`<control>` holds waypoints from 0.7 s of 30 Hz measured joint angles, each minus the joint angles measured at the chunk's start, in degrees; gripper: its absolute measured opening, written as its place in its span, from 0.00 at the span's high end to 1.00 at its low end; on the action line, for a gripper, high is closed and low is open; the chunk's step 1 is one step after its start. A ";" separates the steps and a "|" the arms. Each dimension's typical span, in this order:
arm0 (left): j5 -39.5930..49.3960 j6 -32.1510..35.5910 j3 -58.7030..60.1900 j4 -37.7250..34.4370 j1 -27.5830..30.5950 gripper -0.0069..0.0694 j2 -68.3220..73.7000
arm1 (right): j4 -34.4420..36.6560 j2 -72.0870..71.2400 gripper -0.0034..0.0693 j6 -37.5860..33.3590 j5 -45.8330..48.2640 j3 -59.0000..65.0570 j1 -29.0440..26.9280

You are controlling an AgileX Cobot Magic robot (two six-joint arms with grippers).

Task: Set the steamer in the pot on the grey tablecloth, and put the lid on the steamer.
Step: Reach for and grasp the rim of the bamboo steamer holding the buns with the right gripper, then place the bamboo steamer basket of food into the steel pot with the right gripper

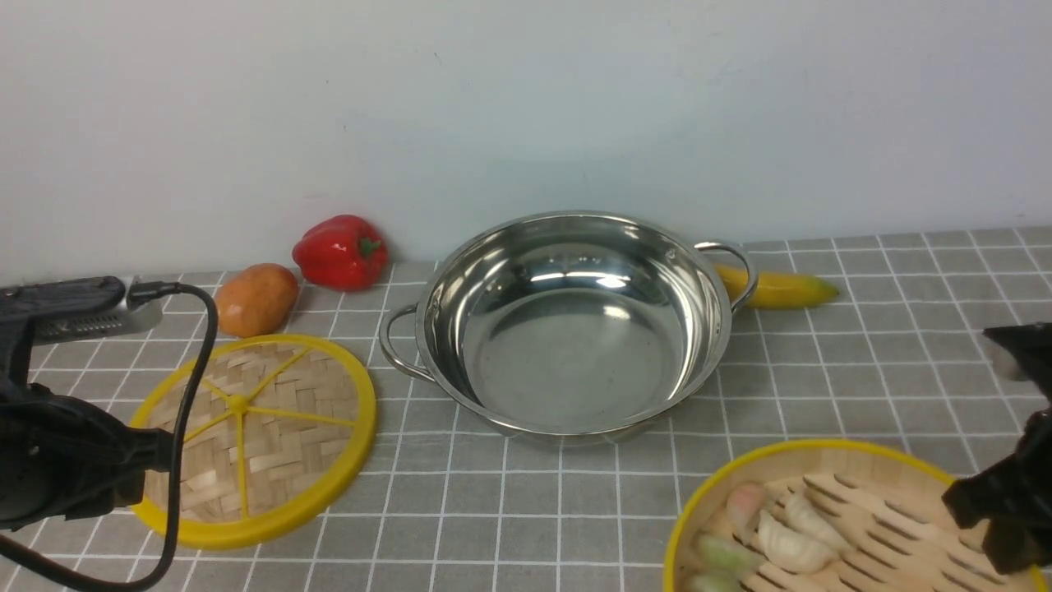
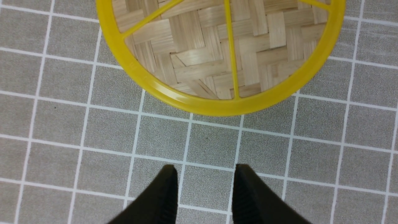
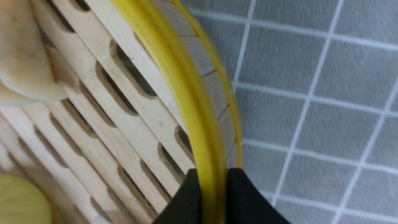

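The steel pot [image 1: 575, 329] stands empty in the middle of the grey tablecloth [image 1: 888, 362]. The steamer [image 1: 822, 526], holding several dumplings, is at the front right. My right gripper [image 3: 212, 177] is shut on the steamer's yellow rim [image 3: 183, 81], one finger inside the wall and one outside. The lid [image 1: 263, 427] lies flat at the front left and also shows in the left wrist view [image 2: 217, 46]. My left gripper [image 2: 205, 174] is open and empty above the cloth, a short way from the lid's rim.
A red pepper [image 1: 341, 251] and a potato [image 1: 256, 299] lie behind the lid near the wall. A banana [image 1: 777, 288] lies behind the pot's right handle. A black cable [image 1: 193, 395] hangs over the lid's left side.
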 joint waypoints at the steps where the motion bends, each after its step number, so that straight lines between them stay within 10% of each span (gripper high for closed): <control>1: 0.00 0.00 0.00 0.00 0.00 0.59 0.00 | -0.29 -1.17 0.81 -0.30 1.99 -1.16 0.00; 21: -1.43 0.00 0.00 0.00 0.00 0.59 0.00 | 4.14 22.26 0.81 2.46 6.43 -50.18 8.65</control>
